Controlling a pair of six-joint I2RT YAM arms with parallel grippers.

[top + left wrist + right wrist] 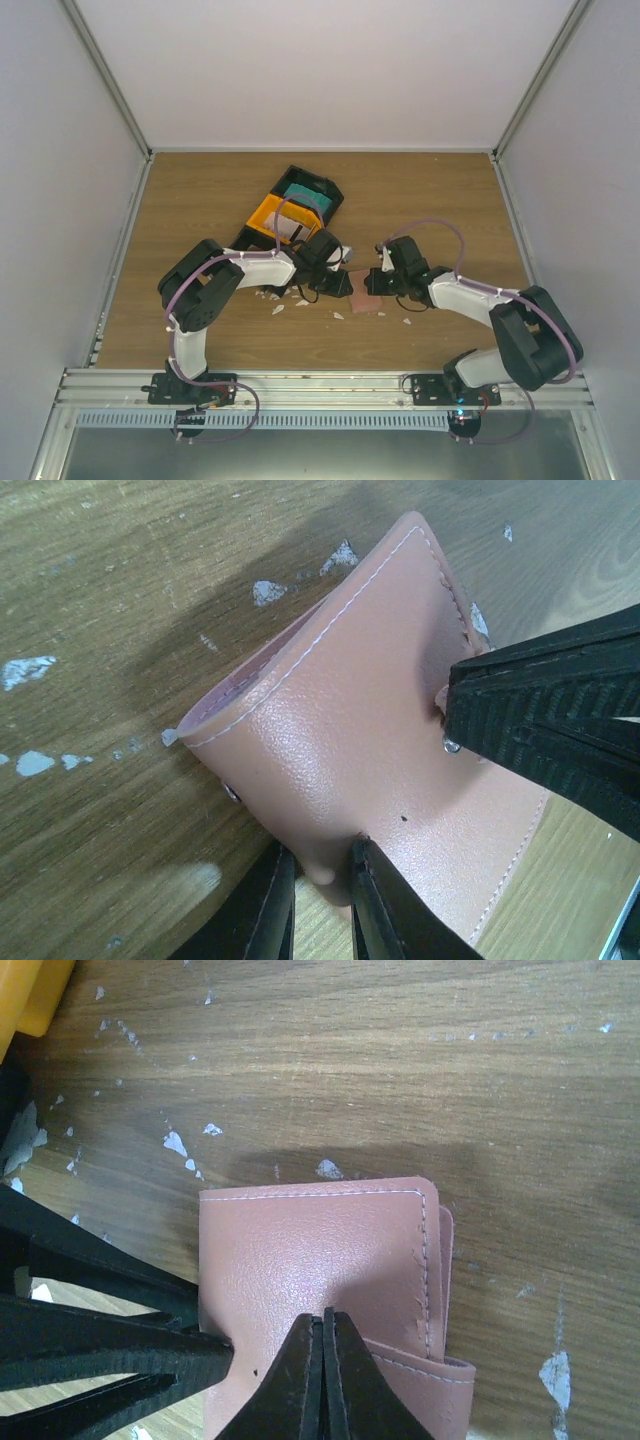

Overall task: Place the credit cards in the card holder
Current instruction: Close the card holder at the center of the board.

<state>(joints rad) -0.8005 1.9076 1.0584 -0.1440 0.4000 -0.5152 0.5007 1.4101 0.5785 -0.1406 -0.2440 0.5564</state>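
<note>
Salmon leather-like folding card holder (310,1250) pinned at the wooden table's (450,200) centre.
The left gripper (320,880) pinches its near fold, seemingly to gape it; the right gripper (322,1325), fingers pressed together, holds the cover down. Beyond, at 11 o'clock: black-and-orange compartment tray (270,215).

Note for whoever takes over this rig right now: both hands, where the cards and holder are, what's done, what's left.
Hands: left hand shut on the holder, pinching one edge. The right hand is shut with its tips on the holder's face; I can't tell if it grips anything.
Things: holder folded on the table between the hands. No cards clearly in view; flat items in the tray are too small to tell.
Done: no card seen in the holder.
Left: open it, load the cards.
</note>
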